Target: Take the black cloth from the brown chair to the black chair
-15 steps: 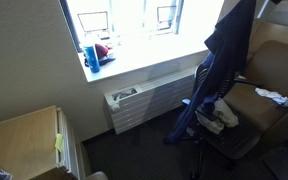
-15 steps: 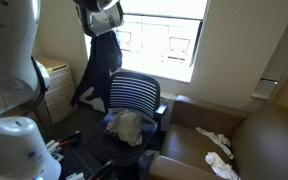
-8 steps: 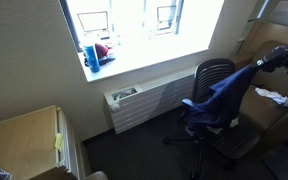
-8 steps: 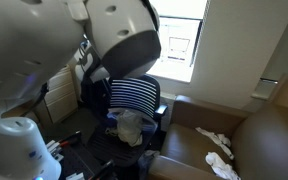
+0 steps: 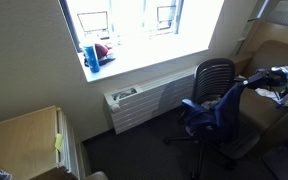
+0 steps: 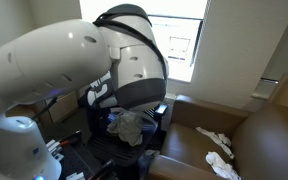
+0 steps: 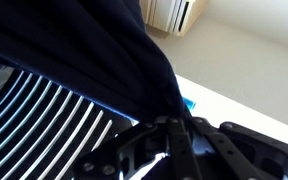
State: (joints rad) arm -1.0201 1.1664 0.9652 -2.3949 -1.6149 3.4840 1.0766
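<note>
One tight pinch on the black cloth: gripper closed narrow on the gathered top, nothing else in it. Hangs from there in long folds over the black chair, in front of the striped backrest and down toward the seat; cannot tell whether resting on it. Well clear of the brown chair standing just beside. Shares the seat area with a pale cloth bundle. Backed closely by a radiator under the windowsill. Open on the near side, with bare dark floor in front of the chair base. More room across the brown chair's cushion, apart from some white rags. Reaches in roughly level from the brown chair's side with the arm, wrist low by the black chair's edge. Same arm filling the foreground in an exterior view, bulky and white, hiding most of the backrest.
</note>
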